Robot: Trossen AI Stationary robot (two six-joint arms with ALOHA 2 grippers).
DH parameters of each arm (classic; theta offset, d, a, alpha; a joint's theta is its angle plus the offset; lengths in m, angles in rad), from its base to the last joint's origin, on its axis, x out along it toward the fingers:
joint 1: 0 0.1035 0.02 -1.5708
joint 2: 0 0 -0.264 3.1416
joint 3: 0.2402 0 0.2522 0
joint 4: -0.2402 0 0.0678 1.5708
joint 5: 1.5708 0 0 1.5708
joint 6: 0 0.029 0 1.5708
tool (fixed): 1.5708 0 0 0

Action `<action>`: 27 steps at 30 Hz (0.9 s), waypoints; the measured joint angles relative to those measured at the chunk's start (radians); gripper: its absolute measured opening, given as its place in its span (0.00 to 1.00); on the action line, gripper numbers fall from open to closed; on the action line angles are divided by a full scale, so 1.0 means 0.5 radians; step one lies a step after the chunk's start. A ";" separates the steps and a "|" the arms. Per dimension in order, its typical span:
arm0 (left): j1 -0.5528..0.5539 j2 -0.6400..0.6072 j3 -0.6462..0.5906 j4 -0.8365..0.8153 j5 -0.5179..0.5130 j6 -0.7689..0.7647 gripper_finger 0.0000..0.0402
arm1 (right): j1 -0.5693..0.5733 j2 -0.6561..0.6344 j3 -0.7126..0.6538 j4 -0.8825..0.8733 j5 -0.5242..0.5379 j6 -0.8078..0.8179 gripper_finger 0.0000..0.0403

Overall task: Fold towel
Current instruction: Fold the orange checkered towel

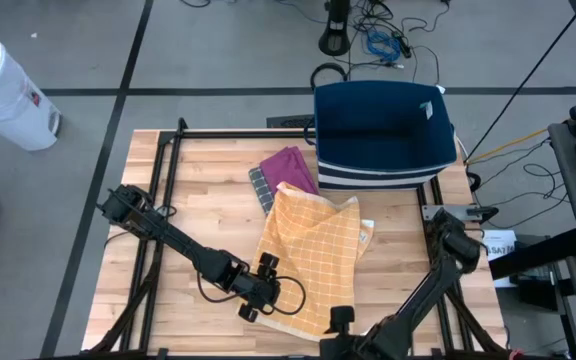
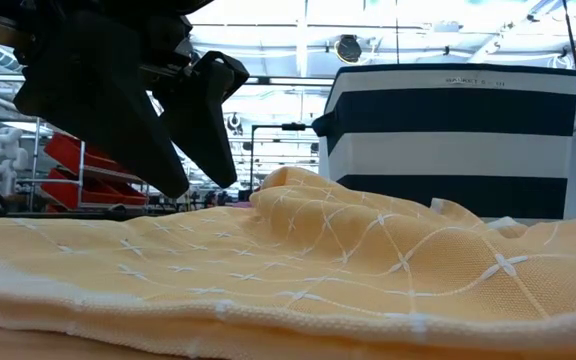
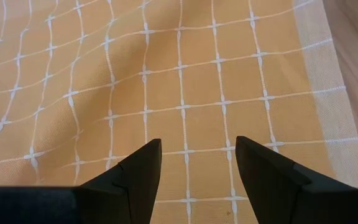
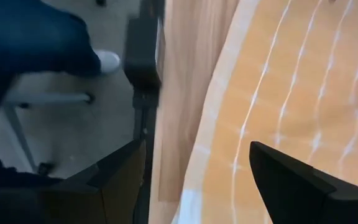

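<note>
The orange towel point(image 1: 310, 255) with a white grid lies rumpled on the wooden table point(image 1: 208, 190), and its far end is humped up point(image 2: 298, 185). My left gripper point(image 1: 253, 303) stands open just above the towel's near left part point(image 3: 185, 87), with its fingers pointing down at a slant point(image 2: 193, 150). My right gripper point(image 1: 340, 322) is open at the table's near edge. It is over the towel's white-bordered near edge point(image 4: 229, 143), and its fingers stand on either side of that edge.
A navy basket with white stripes point(image 1: 383, 130) stands at the far right. A purple cloth point(image 1: 290, 165) and a grey checked one point(image 1: 260, 185) lie beside the towel's far end. Black frame rails point(image 1: 163, 200) run along the table's sides. A person's leg and shoe point(image 4: 107, 61) show beyond the near edge.
</note>
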 joint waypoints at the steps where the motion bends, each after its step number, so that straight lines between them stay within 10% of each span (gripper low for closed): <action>1: 0.000 0.000 0.000 0.000 0.000 -0.001 0.53 | 0.005 0.042 0.022 -0.025 -0.019 0.031 0.68; 16: 0.000 0.000 0.000 -0.004 -0.001 -0.004 0.53 | 0.118 0.738 0.991 -1.027 0.007 0.222 0.56; 27: -0.002 0.000 0.000 -0.003 -0.002 -0.004 0.53 | 0.161 0.795 1.043 -1.342 0.027 0.508 0.51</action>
